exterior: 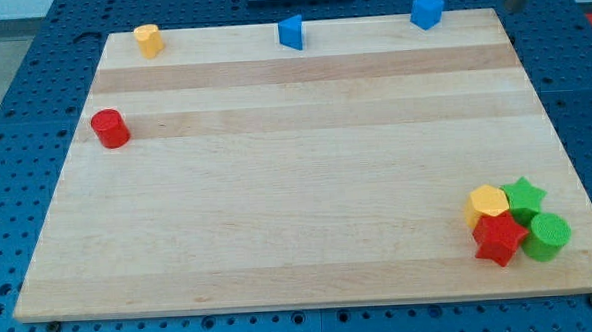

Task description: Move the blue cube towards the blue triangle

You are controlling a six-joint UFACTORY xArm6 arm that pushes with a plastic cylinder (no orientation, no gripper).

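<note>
Pale wooden worktop (pixel 307 186) resting on a blue perforated base plate (pixel 14 118). A dark rod enters at the view's top right corner; only a short length shows, and my tip (pixel 510 8), the tool's lower end, appears to stand just past the worktop's far edge, though its very end is hard to make out. A plain rod, the tool grasps nothing. The blue cube (pixel 426 10) lies near the tip, toward the view's left. The blue triangular block (pixel 290 32) lies farther left along the same edge, well apart from the cube. Beyond it sit a yellow block (pixel 148 40) and a red cylinder (pixel 109 128). Well below the tip, at the view's bottom right, cluster a yellow block (pixel 487 204), green star (pixel 524 196), red star (pixel 498 239) and green cylinder (pixel 549 236), touching.
</note>
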